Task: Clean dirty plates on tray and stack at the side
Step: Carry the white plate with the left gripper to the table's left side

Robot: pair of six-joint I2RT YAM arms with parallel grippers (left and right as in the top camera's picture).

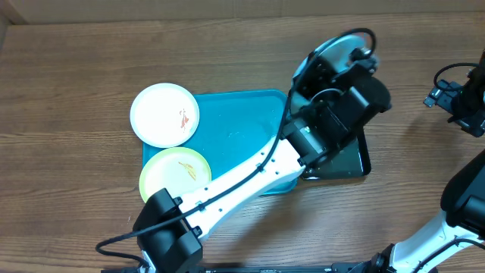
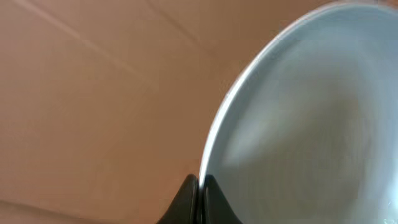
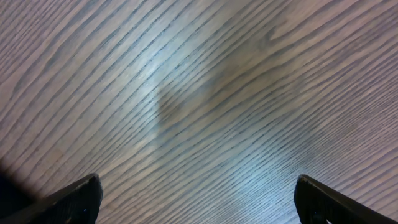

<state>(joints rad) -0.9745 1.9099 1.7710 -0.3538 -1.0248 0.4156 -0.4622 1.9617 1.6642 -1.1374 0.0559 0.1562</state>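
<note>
Turquoise tray (image 1: 242,121) lies mid-table. The white-and-black left arm (image 1: 250,171) crosses it from a base at 7 o'clock and reaches toward 1 o'clock, with its wrist raised above a black tray (image 1: 356,163). Overhead, the blue plate (image 1: 333,49) shows only as a pale arc beyond the wrist at 1 o'clock, off the tray. It is tilted up rather than flat, and its edge runs from 8 to 2 o'clock. The left wrist view adds the grip: the left gripper (image 2: 200,193) is pinched tight on the plate's rim, and the plate's broad face fills the right of the frame. The white plate (image 1: 164,114), smeared red, overlaps the tray's 10 o'clock corner. The yellow plate (image 1: 176,173) sits at its 7 o'clock corner. The right arm (image 1: 464,98) is at 3 o'clock. Its wrist view shows the right gripper (image 3: 199,205) spread wide over the wood table (image 3: 199,93), holding nothing.
</note>
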